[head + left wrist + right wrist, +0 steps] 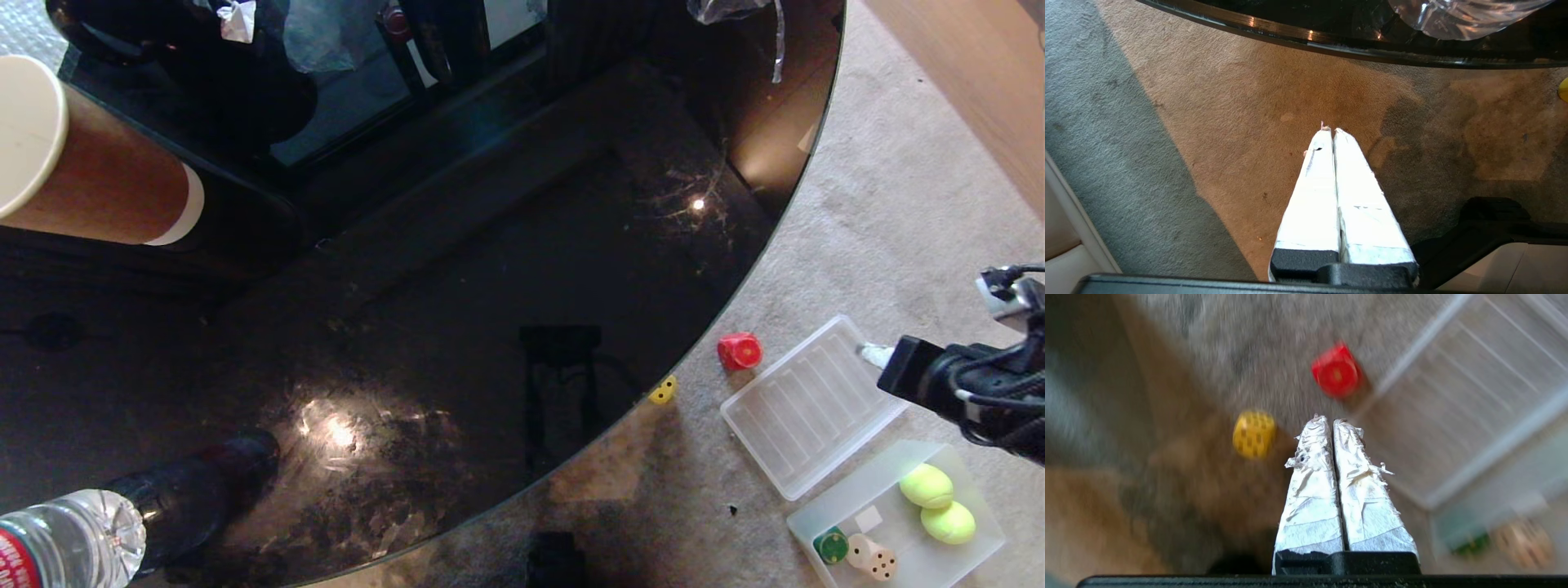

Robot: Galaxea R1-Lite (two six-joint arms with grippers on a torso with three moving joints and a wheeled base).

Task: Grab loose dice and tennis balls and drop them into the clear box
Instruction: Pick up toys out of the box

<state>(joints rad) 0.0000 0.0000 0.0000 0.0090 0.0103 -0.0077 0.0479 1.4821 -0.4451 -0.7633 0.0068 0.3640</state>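
Observation:
The clear box (pixel 841 498) sits on the carpet at lower right. Inside it lie two tennis balls (pixel 927 486) (pixel 949 523), a green die (pixel 831 545) and a beige die (pixel 872 558). A red die (pixel 740 351) (pixel 1336 371) lies loose on the carpet by the lid. A yellow die (pixel 663 390) (pixel 1254 433) lies at the table's edge. My right gripper (pixel 870 354) (pixel 1329 420) hangs above the lid, shut and empty, with both loose dice ahead of its tips. My left gripper (pixel 1331 130) is shut over bare carpet.
A flat ribbed clear lid (pixel 808 406) (pixel 1453 396) lies between the red die and the box. A round black glass table (pixel 490 327) fills most of the head view, with a paper cup (pixel 90 163) and a water bottle (pixel 65 539) on it.

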